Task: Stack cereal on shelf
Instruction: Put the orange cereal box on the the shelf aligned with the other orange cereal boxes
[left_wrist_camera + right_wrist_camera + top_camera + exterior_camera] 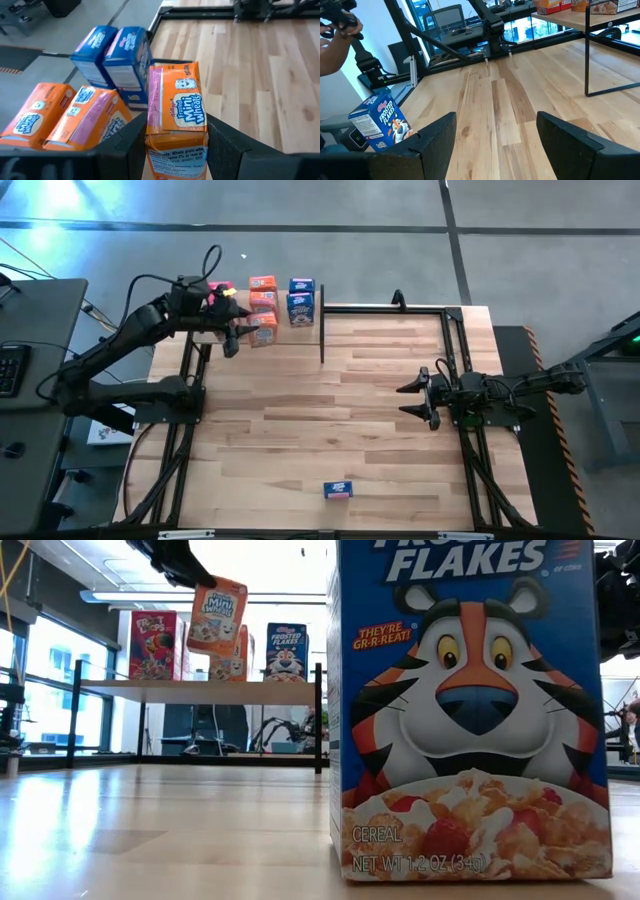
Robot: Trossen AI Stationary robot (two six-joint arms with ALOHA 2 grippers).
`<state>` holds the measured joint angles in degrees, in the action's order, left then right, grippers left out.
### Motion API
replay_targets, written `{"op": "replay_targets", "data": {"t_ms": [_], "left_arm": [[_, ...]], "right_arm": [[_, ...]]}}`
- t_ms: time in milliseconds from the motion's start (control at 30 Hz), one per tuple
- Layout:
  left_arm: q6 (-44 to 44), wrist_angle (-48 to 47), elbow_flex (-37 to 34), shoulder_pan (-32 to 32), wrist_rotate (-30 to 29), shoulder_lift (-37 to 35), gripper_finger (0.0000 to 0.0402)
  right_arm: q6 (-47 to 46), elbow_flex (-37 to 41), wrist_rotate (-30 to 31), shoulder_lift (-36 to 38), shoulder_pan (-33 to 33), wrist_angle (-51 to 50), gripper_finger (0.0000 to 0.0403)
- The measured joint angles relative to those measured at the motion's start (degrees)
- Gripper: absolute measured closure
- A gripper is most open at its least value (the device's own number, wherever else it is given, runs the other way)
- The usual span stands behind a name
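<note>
While the left gripper (175, 145) clamps an orange cereal box (176, 115) above the shelf (200, 692) at eleven o'clock, right gripper (418, 397) waits wide at three; blue box (338, 490) at six on table (300, 440)

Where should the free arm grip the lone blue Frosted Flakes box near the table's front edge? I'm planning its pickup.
Probably from above, across the narrow sides: the blue box stands upright and alone, and the right tool, open, is nearest.
</note>
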<state>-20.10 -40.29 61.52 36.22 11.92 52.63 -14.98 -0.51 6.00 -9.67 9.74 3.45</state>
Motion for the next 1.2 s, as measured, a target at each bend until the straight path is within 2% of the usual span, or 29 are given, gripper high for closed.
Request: {"op": "replay_targets", "data": {"t_ms": [100, 267, 1200], "left_arm": [[-1.0, -0.1, 0.0, 1.2, 0.8, 1.4, 0.0247], [-2.1, -0.1, 0.0, 3.3, 6.4, 3.2, 0.0247], [-6.8, 1.6, 0.0, 9.2, 7.1, 7.9, 0.0247]], "right_arm": [[0.0, 0.0, 0.0, 0.0, 0.0, 0.0, 0.0135], [0.0, 0.0, 0.0, 0.0, 0.0, 0.0, 0.0135], [0.0, 0.0, 0.0, 0.0, 0.0, -1.1, 0.0135]]}}
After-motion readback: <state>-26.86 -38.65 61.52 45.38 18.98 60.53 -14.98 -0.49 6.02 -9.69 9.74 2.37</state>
